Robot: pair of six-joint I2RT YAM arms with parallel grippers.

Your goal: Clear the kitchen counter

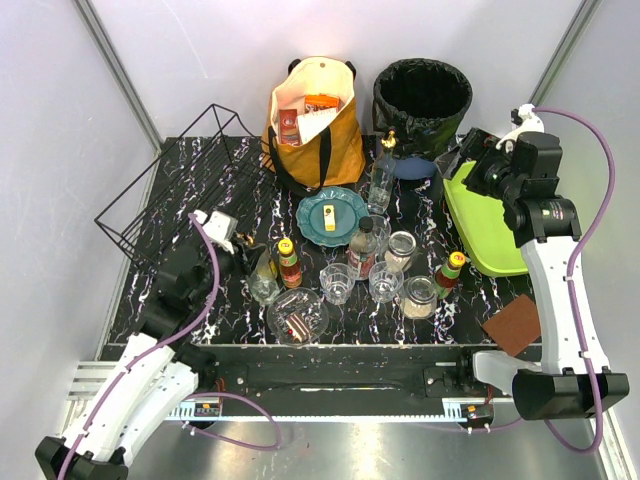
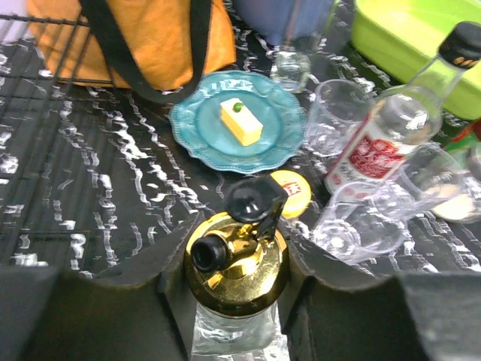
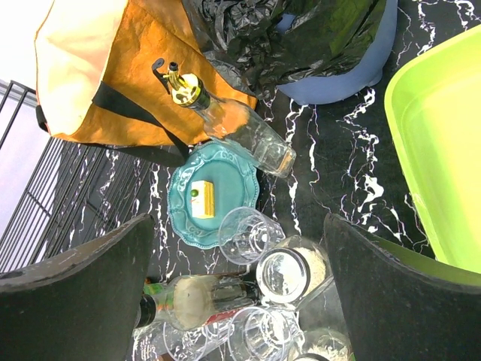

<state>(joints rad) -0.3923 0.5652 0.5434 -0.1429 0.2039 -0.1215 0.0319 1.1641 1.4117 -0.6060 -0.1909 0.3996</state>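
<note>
Plate point(image 2: 279, 120) with yellow block point(image 2: 242, 124) on kitchen counter point(image 2: 135, 197)

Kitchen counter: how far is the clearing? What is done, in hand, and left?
Done: nothing that shows; the black marble-veined kitchen counter is crowded. In hand: the left gripper has its jaws either side of the gold-capped clear glass bottle; a firm grip I cannot confirm. The right gripper is open, holding nothing. Left: the teal round plate, clear glasses, jars, sauce bottles.

I'm watching from overhead, left wrist peering low and close, right wrist looking down from higher, all sharing the teal plate point(image 1: 350, 208)
</note>
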